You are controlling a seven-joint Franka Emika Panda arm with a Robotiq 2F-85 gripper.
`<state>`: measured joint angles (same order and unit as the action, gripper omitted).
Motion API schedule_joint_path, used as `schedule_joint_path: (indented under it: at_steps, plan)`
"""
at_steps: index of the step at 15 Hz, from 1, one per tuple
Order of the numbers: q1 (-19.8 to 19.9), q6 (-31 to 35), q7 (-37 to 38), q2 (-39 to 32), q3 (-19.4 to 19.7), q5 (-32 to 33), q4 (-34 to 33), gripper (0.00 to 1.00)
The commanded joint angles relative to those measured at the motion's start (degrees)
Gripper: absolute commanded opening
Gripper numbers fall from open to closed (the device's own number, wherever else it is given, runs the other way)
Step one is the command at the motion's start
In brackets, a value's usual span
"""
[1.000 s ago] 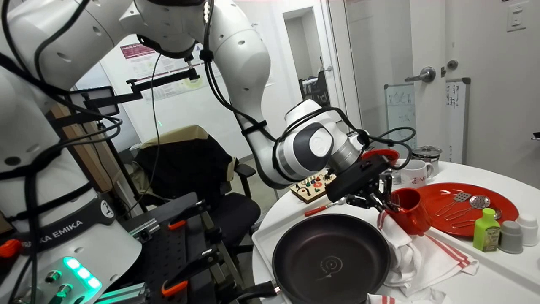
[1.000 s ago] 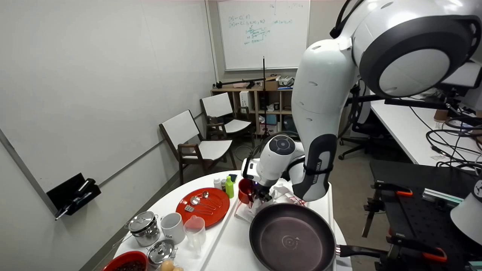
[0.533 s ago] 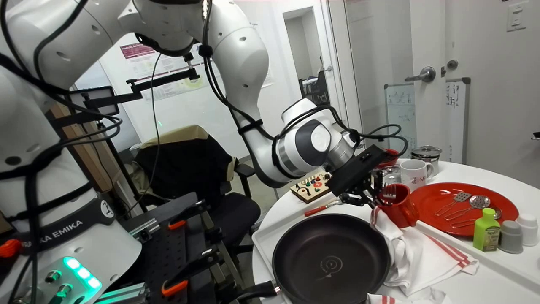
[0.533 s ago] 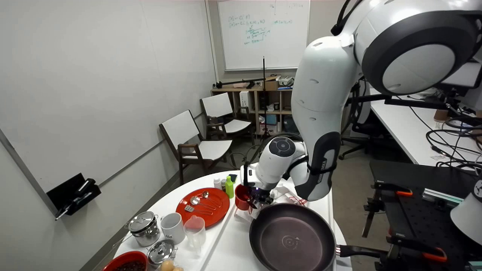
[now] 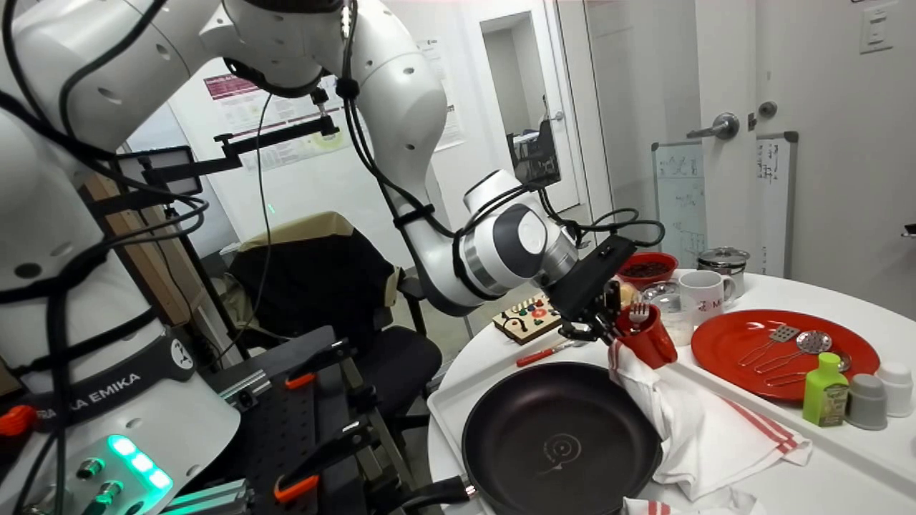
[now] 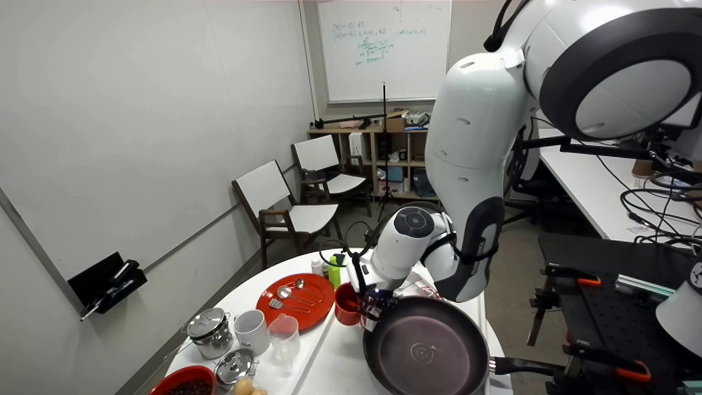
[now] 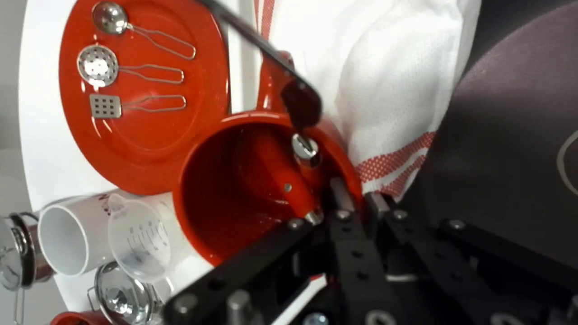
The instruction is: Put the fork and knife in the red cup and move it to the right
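Well, the tool point(image 7: 359, 198) pinches the red cup point(image 7: 221, 198) by its wall, partly hiding one utensil point(image 7: 281, 174).

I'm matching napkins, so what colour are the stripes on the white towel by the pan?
Red, with a fine check; the stripes show best in the wrist view.

"What is there near the pincer point(image 7: 356, 189)?"
"A striped towel point(image 5: 705, 429), just beside it, and a black pan point(image 5: 529, 408), lower than it."
"And apart from the pincer?"
"A red plate point(image 7: 131, 167) bearing a ladle point(image 7: 109, 18), a skimmer point(image 7: 97, 65) and a spatula point(image 7: 105, 106)."
"Well apart from it?"
"A white mug point(image 6: 252, 334), a lidded pot point(image 6: 215, 344), a red bowl point(image 6: 176, 374)."
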<state>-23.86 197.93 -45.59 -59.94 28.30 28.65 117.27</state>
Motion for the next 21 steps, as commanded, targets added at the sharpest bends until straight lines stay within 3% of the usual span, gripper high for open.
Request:
schedule_joint_path:
  at_steps: [1,15,21]
  plan:
    - [0.0,-0.2,-6.6,2.5,-1.0,2.7,0.9,0.02]
    - [2.6,-0.4,-24.8,3.5,-7.4,8.1,2.1,0.02]
    - [7.6,-1.8,-29.7,3.8,-12.0,11.4,1.1,0.02]
